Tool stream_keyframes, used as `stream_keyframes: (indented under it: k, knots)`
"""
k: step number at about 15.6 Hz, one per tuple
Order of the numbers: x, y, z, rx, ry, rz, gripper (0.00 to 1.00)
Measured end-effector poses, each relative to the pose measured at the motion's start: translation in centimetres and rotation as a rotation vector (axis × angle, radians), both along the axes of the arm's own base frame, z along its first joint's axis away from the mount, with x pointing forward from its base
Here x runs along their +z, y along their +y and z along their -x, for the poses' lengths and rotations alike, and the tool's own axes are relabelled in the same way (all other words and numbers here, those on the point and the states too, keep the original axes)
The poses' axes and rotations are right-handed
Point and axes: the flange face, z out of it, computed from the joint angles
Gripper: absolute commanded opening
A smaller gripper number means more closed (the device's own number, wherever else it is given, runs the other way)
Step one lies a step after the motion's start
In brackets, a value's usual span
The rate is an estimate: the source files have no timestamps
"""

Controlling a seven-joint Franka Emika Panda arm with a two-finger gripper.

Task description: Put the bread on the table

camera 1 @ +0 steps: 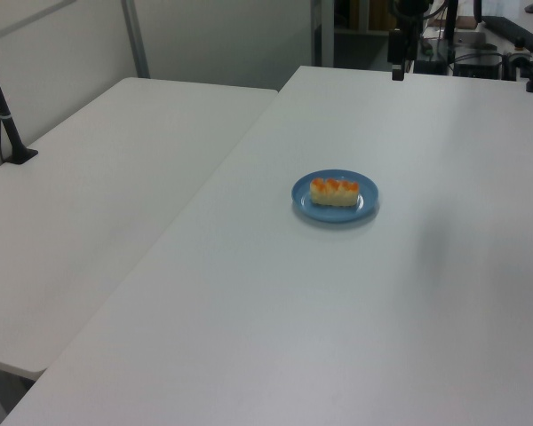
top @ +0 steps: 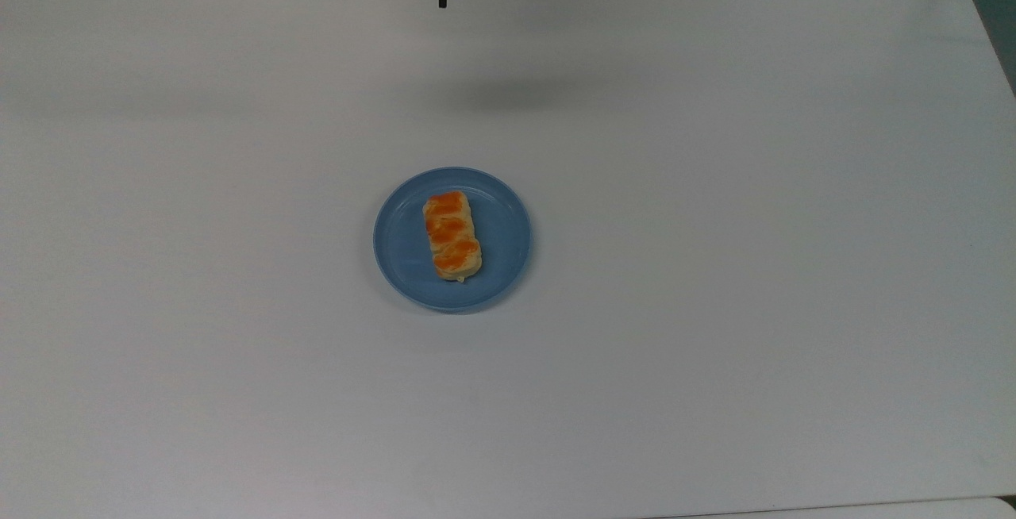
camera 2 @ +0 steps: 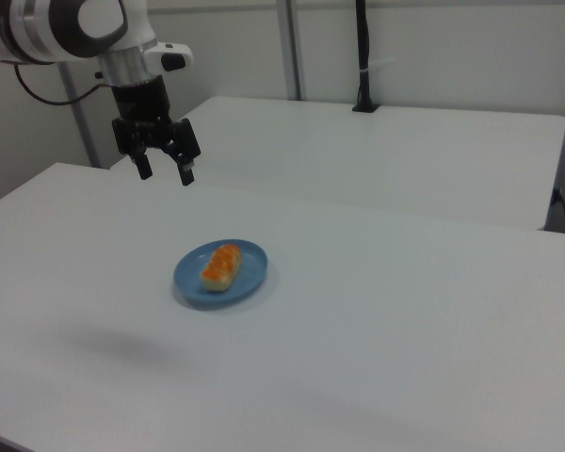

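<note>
Bread [top: 453,235] lying on the blue plate [top: 508,221]
End effector [camera 2: 166,172] hanging open, empty, above the worktop [top: 714,265], well apart.

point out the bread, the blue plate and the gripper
bread [top: 453,235], top view, middle of its glazed top
blue plate [top: 401,253], top view, bare floor on the top view's left of the bread
gripper [camera 2: 167,171], right view, midway between its open fingers
</note>
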Motion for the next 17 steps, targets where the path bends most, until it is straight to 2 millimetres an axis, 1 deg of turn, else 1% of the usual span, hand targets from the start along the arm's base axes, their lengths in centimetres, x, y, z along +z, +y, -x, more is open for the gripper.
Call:
stream_keyframes:
  k: [2, 5, 7, 17]
  knots:
    - [0.0, -0.1, 0.0, -0.003, 0.0, 0.0, 1.0]
    - [-0.1, -1.3, 0.0, -0.023, 0.001, 0.0, 1.0]
    - [-0.1, -1.7, 0.0, -0.028, 0.002, -0.001, 1.0]
    - [-0.1, -1.7, 0.0, -0.02, 0.002, -0.001, 1.0]
